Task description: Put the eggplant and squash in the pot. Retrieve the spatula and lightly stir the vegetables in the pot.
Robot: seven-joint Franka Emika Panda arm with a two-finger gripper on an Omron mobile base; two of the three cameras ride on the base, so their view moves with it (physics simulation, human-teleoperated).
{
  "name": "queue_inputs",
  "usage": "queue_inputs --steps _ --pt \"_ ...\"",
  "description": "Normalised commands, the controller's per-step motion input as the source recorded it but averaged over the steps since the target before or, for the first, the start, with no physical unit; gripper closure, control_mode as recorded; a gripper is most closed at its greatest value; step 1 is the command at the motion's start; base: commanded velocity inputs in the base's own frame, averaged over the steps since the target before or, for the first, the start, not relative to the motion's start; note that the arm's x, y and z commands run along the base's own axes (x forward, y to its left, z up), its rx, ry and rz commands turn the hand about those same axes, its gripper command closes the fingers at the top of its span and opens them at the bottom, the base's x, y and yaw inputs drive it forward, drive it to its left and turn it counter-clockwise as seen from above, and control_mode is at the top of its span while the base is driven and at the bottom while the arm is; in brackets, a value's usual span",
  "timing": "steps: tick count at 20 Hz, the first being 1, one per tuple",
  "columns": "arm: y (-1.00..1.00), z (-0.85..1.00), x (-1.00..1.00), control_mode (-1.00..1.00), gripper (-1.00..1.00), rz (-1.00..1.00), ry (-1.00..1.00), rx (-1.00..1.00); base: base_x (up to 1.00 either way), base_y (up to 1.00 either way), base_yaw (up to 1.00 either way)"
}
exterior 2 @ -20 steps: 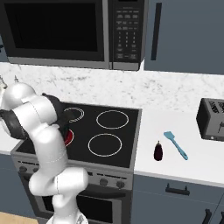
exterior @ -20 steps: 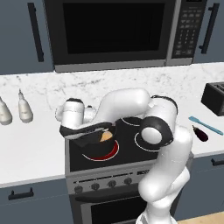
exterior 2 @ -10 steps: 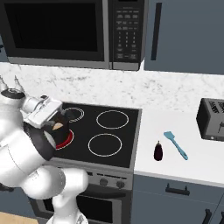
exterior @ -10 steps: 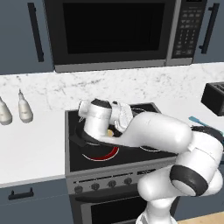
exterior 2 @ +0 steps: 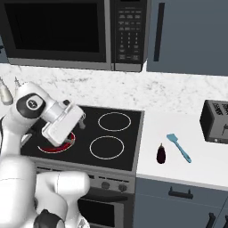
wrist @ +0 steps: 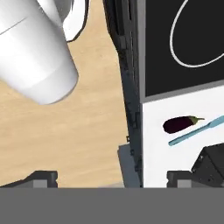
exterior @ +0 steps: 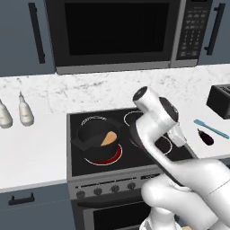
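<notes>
Jaws cannot be judged for width: in the hand view only the two dark tips point(wrist: 111, 180) show, low at the edge, with nothing visible between them, so whether they stand wide or narrow I cannot tell.

That view looks down past the stove's front edge to the eggplant point(wrist: 178, 124), which lies on the white surface right of the stove, near its front edge, well apart from the tips and off to one side of them. The spatula point(wrist: 197, 131) lies just beside it, slanting away toward the toaster point(exterior 2: 216, 121). In the right base view the eggplant point(exterior 2: 161, 153) sits between the stove's right edge and the spatula point(exterior 2: 179, 147).

The squash point(exterior: 108, 138) rests inside the pot point(exterior: 96, 142), which stands on the stove's front left burner.

By its look the eggplant is light, firm and glossy, so it will probably tend to slip or roll. A hold across its thick middle, with the jaws closing on its short axis, seems safest; the tapered stem end would offer little to pinch.
</notes>
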Motion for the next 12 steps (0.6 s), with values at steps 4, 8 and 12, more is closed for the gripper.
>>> queue_inputs --steps 4,8,12 --pt "-1.00 0.00 -0.21 -1.00 -1.00 0.00 -0.09 0.29 0.00 0.00 0.00" --pt "-1.00 0.00 -0.03 -1.00 -1.00 -0.03 -0.15 0.18 0.00 0.00 0.00" --pt "-1.00 0.00 0.28 -1.00 -1.00 -0.24 -0.07 0.08 0.00 0.00 0.00"
